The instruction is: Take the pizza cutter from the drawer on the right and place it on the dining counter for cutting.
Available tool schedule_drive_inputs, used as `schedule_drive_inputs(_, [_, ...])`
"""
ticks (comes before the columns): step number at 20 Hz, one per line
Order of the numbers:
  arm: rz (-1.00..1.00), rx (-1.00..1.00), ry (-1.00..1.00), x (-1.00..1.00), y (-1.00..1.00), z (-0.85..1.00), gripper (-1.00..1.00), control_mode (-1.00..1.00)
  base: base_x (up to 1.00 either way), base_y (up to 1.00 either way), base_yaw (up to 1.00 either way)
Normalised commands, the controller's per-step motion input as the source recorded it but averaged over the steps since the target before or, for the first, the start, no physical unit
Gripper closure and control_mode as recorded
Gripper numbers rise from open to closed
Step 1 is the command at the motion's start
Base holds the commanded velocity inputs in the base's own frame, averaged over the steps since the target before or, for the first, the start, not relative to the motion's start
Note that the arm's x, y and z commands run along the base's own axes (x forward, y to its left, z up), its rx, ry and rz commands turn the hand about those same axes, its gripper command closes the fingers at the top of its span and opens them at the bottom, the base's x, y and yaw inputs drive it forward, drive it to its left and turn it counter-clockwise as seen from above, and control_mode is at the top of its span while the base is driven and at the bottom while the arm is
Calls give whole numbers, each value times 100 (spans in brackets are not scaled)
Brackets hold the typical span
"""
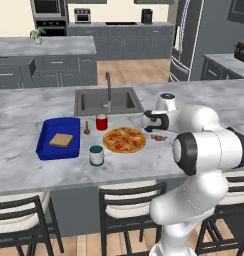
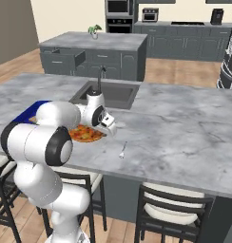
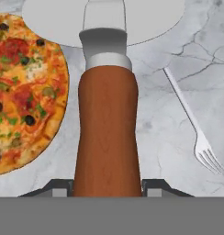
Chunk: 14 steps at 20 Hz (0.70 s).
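My gripper (image 3: 108,188) is shut on the pizza cutter (image 3: 108,128), pinching its brown wooden handle, with the steel wheel (image 3: 49,23) pointing away from the hand. The gripper (image 1: 156,131) (image 2: 110,128) holds it low over the dining counter (image 1: 34,165) (image 2: 184,128), just right of the pizza (image 1: 124,140) (image 3: 22,92); whether the cutter touches the marble I cannot tell. A dark grey drawer (image 1: 16,67) (image 2: 65,58) stands pulled out of the far island.
A fork (image 2: 122,150) (image 3: 192,124) lies on the marble right of the cutter. Left of the pizza stand a red cup (image 1: 101,122), a green-and-white cup (image 1: 96,155) and a blue tray (image 1: 46,145) with bread. The sink (image 1: 106,101) lies behind, with stools (image 1: 129,200) in front.
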Motion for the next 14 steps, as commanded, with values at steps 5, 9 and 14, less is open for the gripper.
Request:
schedule_drive_inputs(5, [-19,-9,0,9,0,-39,100,-100,0,0,0])
schedule_drive_inputs(9, [-8,-4,0,17,0,-56,100,-100,0,0,0])
schedule_drive_inputs(14, [-1,0,0,29,0,-37,100,-100,0,0,0])
